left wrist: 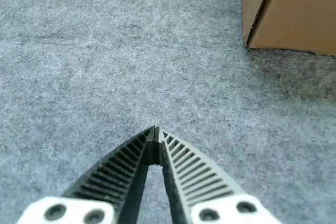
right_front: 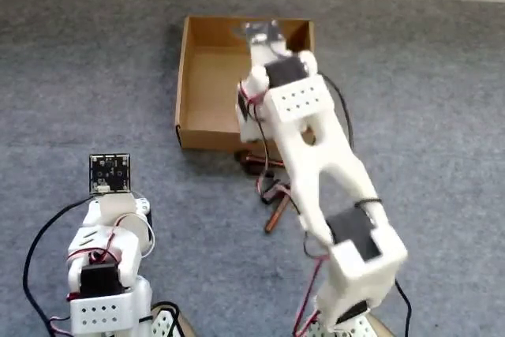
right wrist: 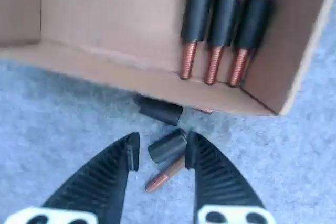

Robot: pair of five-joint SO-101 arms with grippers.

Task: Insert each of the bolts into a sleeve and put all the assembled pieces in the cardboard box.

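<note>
While left jaws press together, right jaws hang part open and empty above a sleeve [right wrist: 167,147]. Box [right_front: 183,76] at 12 o'clock holds three assemblies [right wrist: 223,19].

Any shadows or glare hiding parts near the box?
High view: the right arm covers the right side of the cardboard box; no glare. Right wrist view: one black sleeve lies in shadow beside the box wall, easy to miss. Left wrist view: a soft shadow at the box's base.

Box wall [right wrist: 105,69] blocks right end effector [right wrist: 161,141] ahead; carpet [right_front: 95,76] left of box open.
</note>
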